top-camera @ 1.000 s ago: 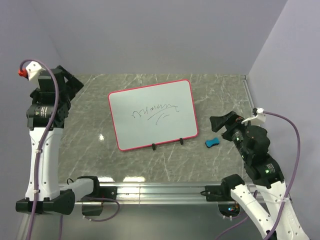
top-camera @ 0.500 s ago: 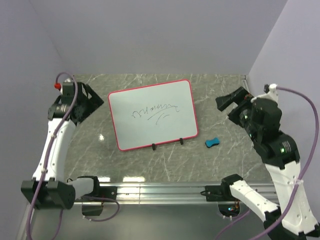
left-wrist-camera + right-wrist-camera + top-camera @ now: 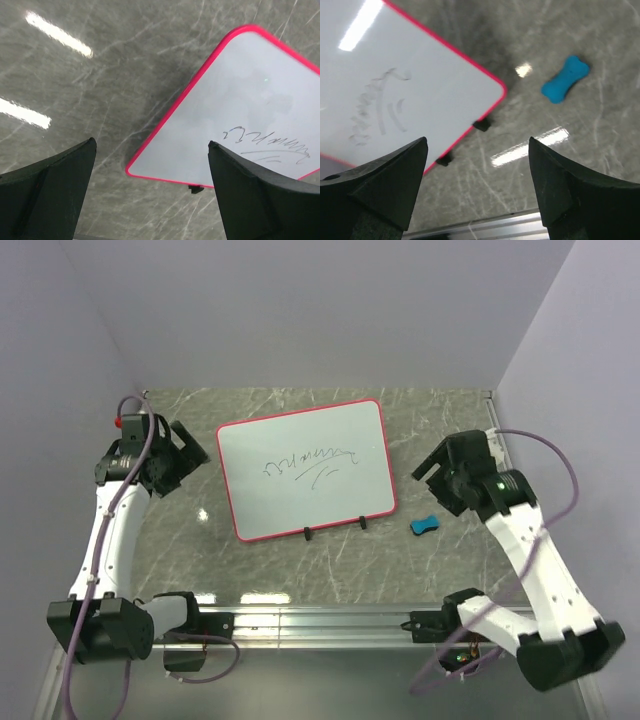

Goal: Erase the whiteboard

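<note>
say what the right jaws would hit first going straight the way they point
Probably the bare table, just beside the whiteboard's footed corner; the blue eraser lies off to the side. Depth is unclear.

The top camera looks down from behind the near edge over the whole grey marbled table (image 3: 330, 560), while both wrist cameras look down from nearer, sharing its pink-framed flat white board (image 3: 305, 468).
</note>
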Robot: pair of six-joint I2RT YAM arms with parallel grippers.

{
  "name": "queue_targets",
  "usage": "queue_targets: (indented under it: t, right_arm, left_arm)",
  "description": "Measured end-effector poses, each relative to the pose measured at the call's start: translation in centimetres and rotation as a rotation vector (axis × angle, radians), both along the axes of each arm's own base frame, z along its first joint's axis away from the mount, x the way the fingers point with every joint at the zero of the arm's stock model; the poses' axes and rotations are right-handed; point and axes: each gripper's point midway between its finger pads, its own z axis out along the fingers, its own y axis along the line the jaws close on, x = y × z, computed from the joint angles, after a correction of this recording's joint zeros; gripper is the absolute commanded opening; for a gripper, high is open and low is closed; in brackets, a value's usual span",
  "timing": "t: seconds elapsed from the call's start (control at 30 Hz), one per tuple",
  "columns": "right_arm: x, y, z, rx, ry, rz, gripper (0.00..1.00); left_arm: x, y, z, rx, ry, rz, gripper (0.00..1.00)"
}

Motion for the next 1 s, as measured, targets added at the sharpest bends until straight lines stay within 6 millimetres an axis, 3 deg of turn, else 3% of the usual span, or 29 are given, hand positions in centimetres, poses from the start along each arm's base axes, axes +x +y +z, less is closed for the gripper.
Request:
queue_targets:
  t: [0.17, 0.33, 0.57, 1.0]
  right_arm:
    - [0.9, -1.8, -5.1, 0.003, 0.199, -0.103, 0.84]
    - [-1.1, -4.2, -10.3, 0.063, 0.325, -0.243, 0.8]
    - [-1.5, -3.9, -15.6, 0.069, 0.486, -0.255, 0.79]
    - [1.9, -4.2, -20.3, 0.067, 0.521, -0.259, 0.76]
  left_arm:
    - [-1.2, -1.0, -2.7, -0.06, 0.054, -0.05, 0.99]
    - [-1.6, -1.5, -1.2, -0.057, -0.006, -0.088, 0.99]
    - [-2.6, -2.4, -0.4, -0.076, -0.044, -0.141, 0.98]
    - [-3.4, -2.3, -1.9, -0.055, 0.007, -0.162, 0.92]
